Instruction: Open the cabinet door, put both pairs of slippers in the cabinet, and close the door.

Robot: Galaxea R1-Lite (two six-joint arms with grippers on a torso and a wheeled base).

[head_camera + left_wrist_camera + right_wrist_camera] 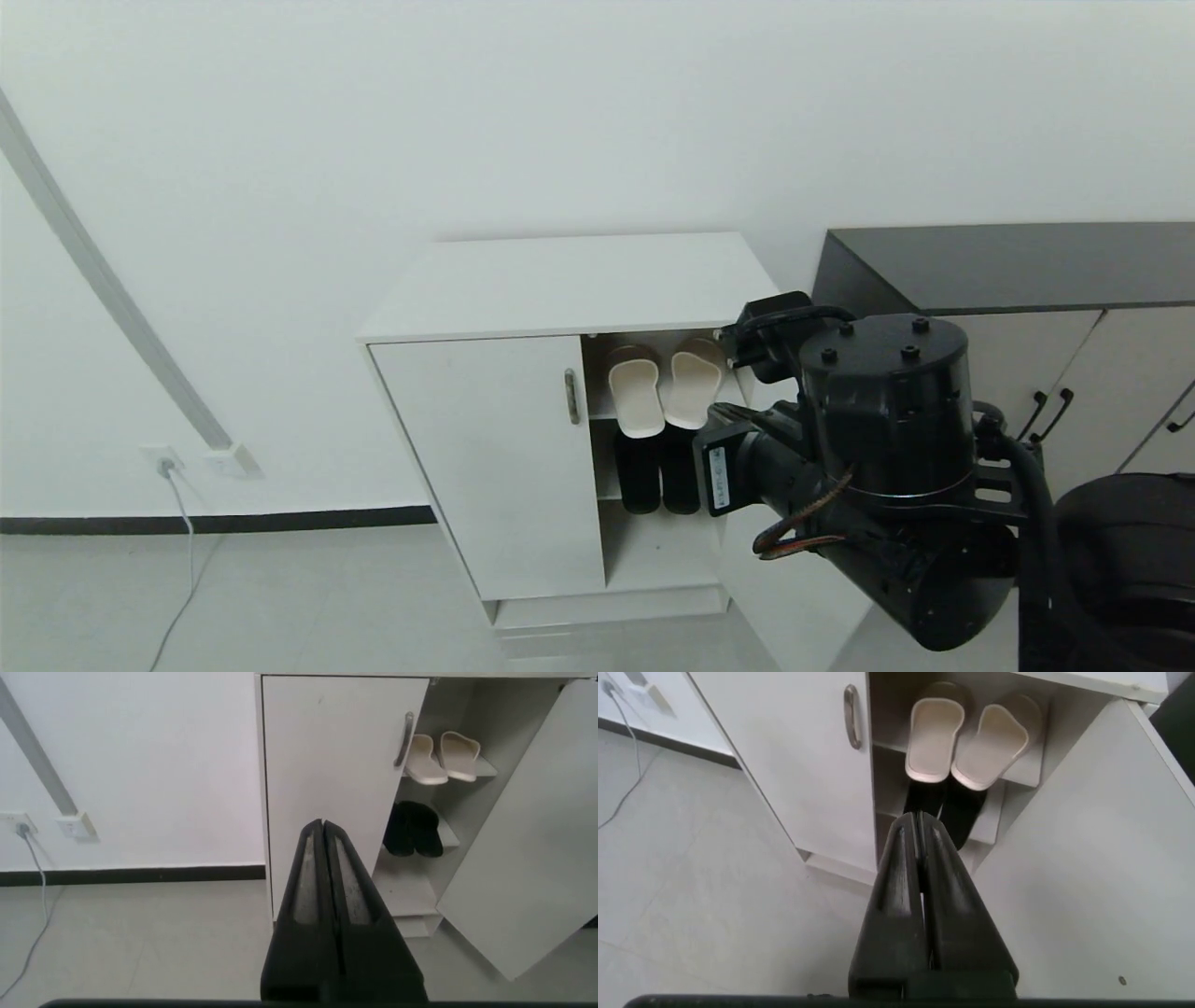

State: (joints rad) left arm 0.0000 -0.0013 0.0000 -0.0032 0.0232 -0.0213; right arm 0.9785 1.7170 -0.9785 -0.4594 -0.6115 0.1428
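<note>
The white cabinet stands against the wall, its left door closed and its right door swung open. A pair of white slippers lies on the upper shelf, a pair of black slippers on the shelf below. My right gripper is shut and empty, just in front of the open compartment beside the open door, pointing at the black slippers under the white slippers. My left gripper is shut and empty, farther back, facing the closed door.
A dark-topped cabinet stands to the right of the white one. A wall socket with a cable and a slanted grey conduit are on the wall to the left. Bare floor lies before the cabinet's left side.
</note>
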